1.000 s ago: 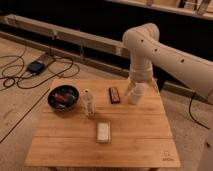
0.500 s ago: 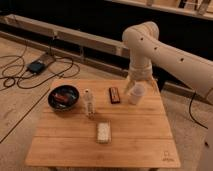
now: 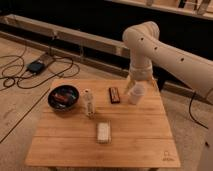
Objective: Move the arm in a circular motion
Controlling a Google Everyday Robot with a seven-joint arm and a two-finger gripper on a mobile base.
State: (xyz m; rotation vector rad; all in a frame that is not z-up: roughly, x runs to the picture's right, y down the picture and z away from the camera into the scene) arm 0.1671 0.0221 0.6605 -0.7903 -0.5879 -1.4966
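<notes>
Quick rundown, using the round dark bowl as my reference point. There's one of those, sitting on the light slatted wooden tabletop, with something reddish-orange in it that I can't identify.

One big cream-beige robot arm, made of thick tubes with small dark dots along it, comes in from the frame edge far to the right of the bowl. It rises to a rounded elbow up and to the right of the bowl, then drops straight down toward the tabletop. One pale gripper sits at the bottom of it, higher than the bowl and well to its right. I can't tell if it's clear of the wood or touching it. The jaws are open, and they haven't got hold of anything.

Other stuff, one of each:
- small clear bottle, upright, just right of the bowl
- dark flat rectangular bar, further right of the bowl, near the gripper
- pale rectangular packet, lying flat, nearer the camera than the bowl and off to its right

Behind and left of the bowl, on the floor, there's one small dark box with black cables looping around it.
</notes>
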